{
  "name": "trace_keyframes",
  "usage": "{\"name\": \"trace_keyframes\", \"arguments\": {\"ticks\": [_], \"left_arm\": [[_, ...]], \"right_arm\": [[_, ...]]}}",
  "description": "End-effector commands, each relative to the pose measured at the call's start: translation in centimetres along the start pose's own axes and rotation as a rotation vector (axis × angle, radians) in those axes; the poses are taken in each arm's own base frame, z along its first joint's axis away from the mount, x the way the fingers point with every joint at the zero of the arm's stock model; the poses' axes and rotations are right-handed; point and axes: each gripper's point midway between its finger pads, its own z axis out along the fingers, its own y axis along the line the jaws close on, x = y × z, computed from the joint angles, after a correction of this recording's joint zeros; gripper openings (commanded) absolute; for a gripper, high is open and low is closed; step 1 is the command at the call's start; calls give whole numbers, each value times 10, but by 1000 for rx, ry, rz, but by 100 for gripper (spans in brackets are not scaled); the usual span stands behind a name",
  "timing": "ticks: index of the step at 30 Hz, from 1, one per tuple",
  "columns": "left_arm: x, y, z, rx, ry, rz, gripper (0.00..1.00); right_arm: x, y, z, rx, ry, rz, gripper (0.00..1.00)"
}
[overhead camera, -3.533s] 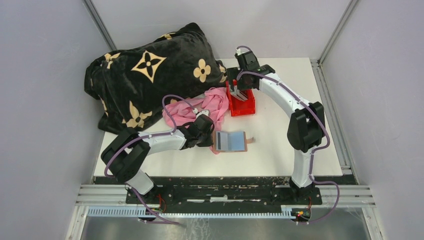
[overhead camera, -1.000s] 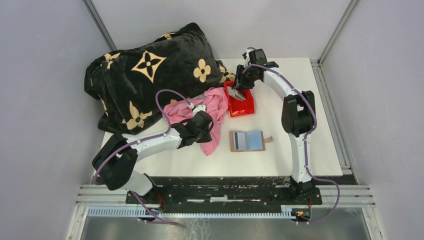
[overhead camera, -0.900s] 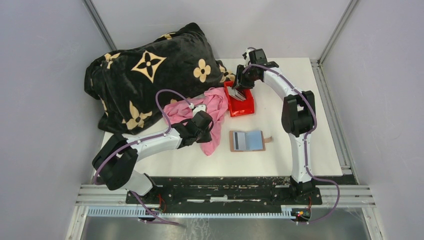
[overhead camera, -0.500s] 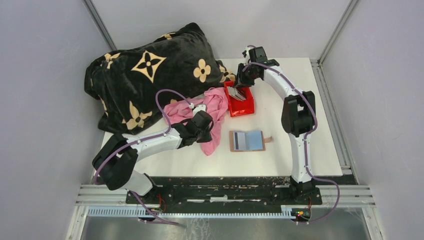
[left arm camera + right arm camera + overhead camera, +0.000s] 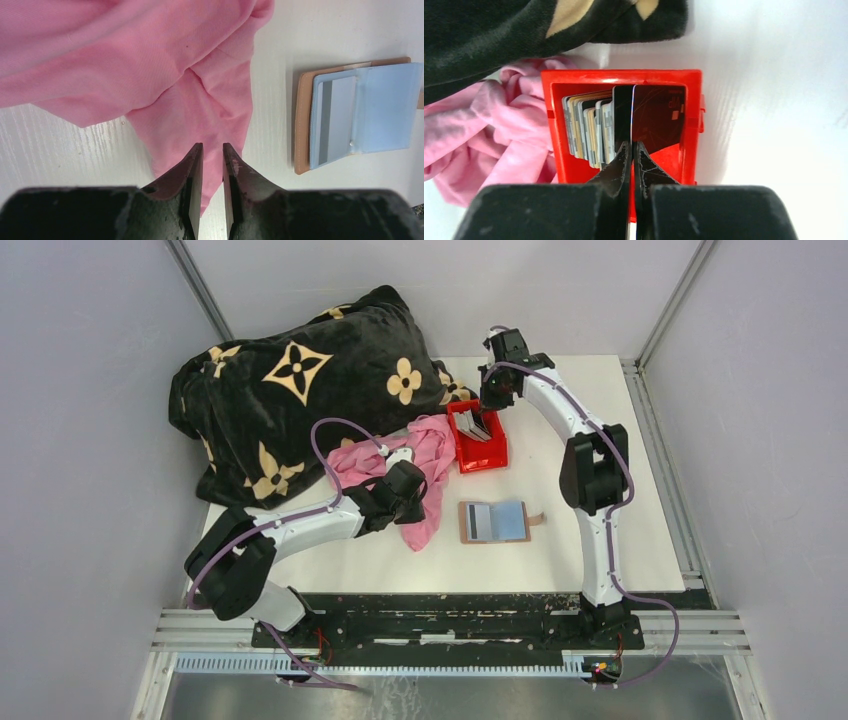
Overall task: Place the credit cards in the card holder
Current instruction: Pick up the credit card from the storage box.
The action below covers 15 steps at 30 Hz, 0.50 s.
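Grip | right hand [image 5: 632, 146] pinched, seemingly on dark card [image 5: 657, 122]

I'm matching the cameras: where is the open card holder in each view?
Top external: card holder low centre, on the table.
Left wrist: at the right edge.
Right wrist: not in it.
Shared landmark: the pink cloth, seen in all three.

Bright, even light from above; shadows on the tabletop [image 5: 560, 560] are soft and short. In the right wrist view the tabletop glares near white, while the dark card [image 5: 659, 120] reads sharp. Left pincer [image 5: 211, 146] and right pincer [image 5: 631, 145] loom black, blurred near the lens.
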Motion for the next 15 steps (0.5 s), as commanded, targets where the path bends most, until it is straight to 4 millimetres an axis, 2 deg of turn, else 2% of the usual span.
{"name": "trace_keyframes", "arguments": {"ticks": [1,9,15], "left_arm": [[-22,-6,0,12,-77,19,28],[-39,-12,-2,3,-126,24,25],[-61,-23,-6,13,-179,35,21]], "right_arm": [[-28,5,-34,100,-107,-84,1],[-40,0,-63,253,-196,-181,1],[-47,7,-99,291,-273,-217,1]]}}
